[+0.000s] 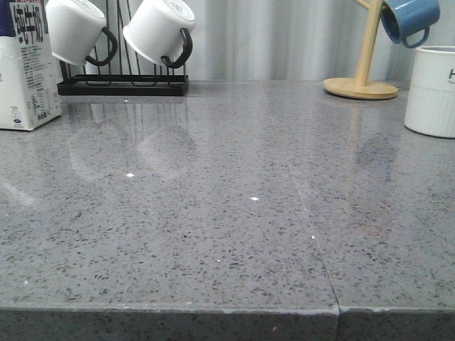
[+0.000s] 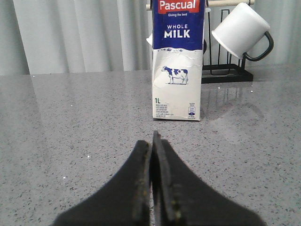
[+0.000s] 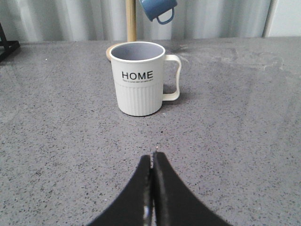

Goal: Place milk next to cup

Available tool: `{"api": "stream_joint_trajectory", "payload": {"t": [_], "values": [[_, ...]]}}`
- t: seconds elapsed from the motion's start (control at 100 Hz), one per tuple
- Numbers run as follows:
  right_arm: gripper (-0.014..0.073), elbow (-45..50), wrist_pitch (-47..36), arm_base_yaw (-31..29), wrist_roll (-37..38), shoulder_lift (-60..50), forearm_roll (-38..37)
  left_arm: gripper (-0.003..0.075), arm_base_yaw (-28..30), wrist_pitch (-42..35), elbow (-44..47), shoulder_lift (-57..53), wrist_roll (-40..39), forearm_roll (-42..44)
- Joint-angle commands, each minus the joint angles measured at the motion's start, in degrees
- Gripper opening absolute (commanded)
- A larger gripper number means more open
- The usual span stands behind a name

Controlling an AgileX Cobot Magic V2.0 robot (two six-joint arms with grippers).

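Observation:
The milk (image 1: 25,71) stands upright at the far left of the grey counter; in the left wrist view the carton (image 2: 178,61) shows its blue top, "WHOLE MILK" and a cow. My left gripper (image 2: 152,141) is shut and empty, well short of the carton. The cup (image 1: 431,89), white with a ribbed lower half, stands at the far right edge, cut off by the frame. In the right wrist view the cup (image 3: 139,77) reads "HOME", handle pointing right. My right gripper (image 3: 152,156) is shut with nothing in it, some way from the cup. Neither gripper shows in the front view.
A black wire rack (image 1: 122,84) at the back left holds two white mugs (image 1: 158,30) with black handles. A wooden mug tree (image 1: 362,78) at the back right carries a blue mug (image 1: 408,20). A seam (image 1: 313,234) runs through the countertop. Curtains hang behind.

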Motion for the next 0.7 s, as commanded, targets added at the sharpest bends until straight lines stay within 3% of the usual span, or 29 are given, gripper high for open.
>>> {"api": "stream_joint_trajectory", "payload": {"t": [0.0, 0.11, 0.18, 0.35, 0.42, 0.69], "values": [[-0.0065, -4.5, -1.9, -0.3, -0.1, 4.5, -0.5, -0.0020, 0.1, -4.8, 3.5, -1.7, -0.6, -0.1], [-0.0058, -5.5, -2.9, -0.3, -0.1, 9.2, -0.5, -0.0020, 0.1, -4.8, 3.5, -1.7, -0.6, -0.1], [-0.0001, -5.6, -4.4, -0.3, -0.1, 12.6, -0.5, -0.0020, 0.1, -4.8, 3.5, -1.7, -0.6, -0.1], [0.0303, -5.6, -13.2, -0.3, -0.1, 20.6, -0.5, -0.0020, 0.1, -4.8, 3.5, -1.7, -0.6, -0.1], [0.0381, -5.5, -18.5, -0.3, -0.1, 23.5, -0.5, -0.0020, 0.1, -4.8, 3.5, -1.7, -0.6, -0.1], [0.0383, -5.5, -37.8, -0.4, -0.1, 36.6, -0.5, -0.0020, 0.1, -4.8, 3.5, -1.7, -0.6, -0.1]]}}
